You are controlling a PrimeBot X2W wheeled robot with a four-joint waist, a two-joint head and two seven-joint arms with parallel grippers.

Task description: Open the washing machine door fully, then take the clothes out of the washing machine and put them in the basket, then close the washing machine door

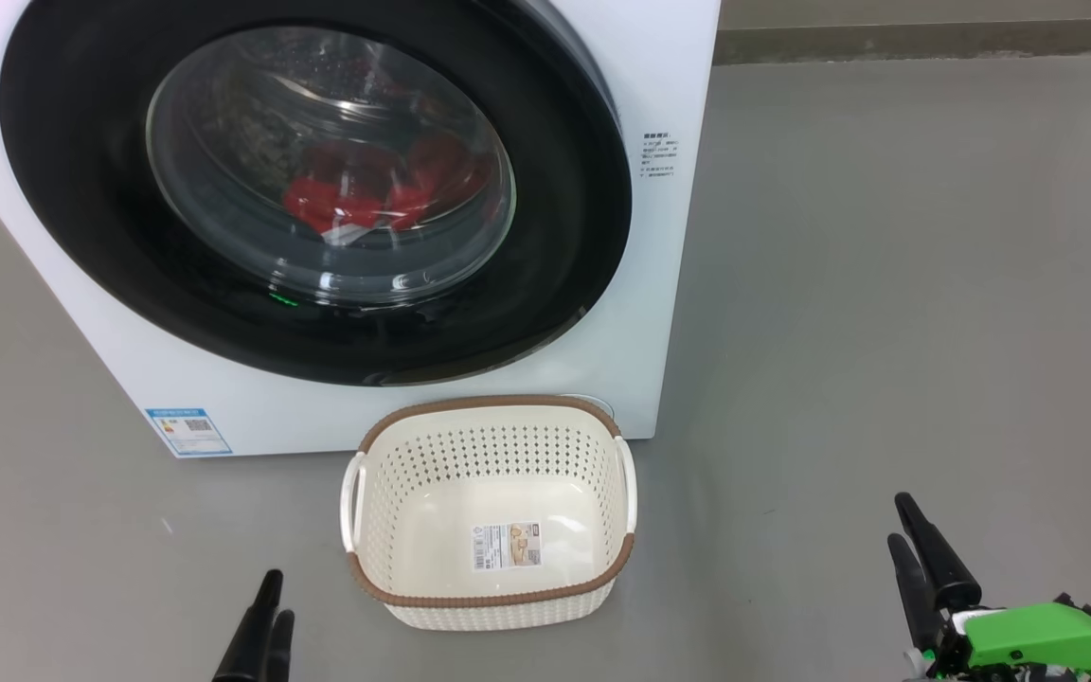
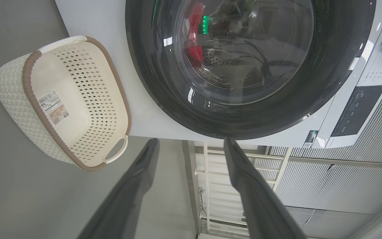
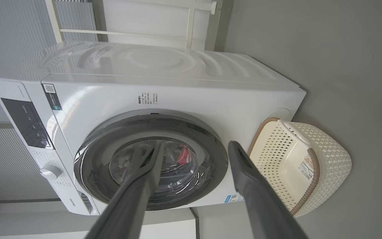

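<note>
In the head view, the left gripper with its two long dark fingers rises at 7 o'clock. Its own wrist view shows the fingers spread wide with nothing between them. At 4 o'clock is the right gripper, dark-fingered on a green mount. Its jaws also stand apart and empty, and both grippers hang over the plain grey floor.

Between the grippers, at 6 o'clock, a small cream perforated plastic basket with a brown woven-look rim and white side handles sits upright on the floor. Only a paper label lies on its bottom. Its far rim is just beside the front of the big white front-loading washing machine, which has a blue sticker at its lower corner, at 8 o'clock.

Farther off, at 11 o'clock, the large round door with a glossy black rim and bulging clear glass lies closed against the machine. Behind the glass, bright red clothes with a bit of white sit low in the drum.
</note>
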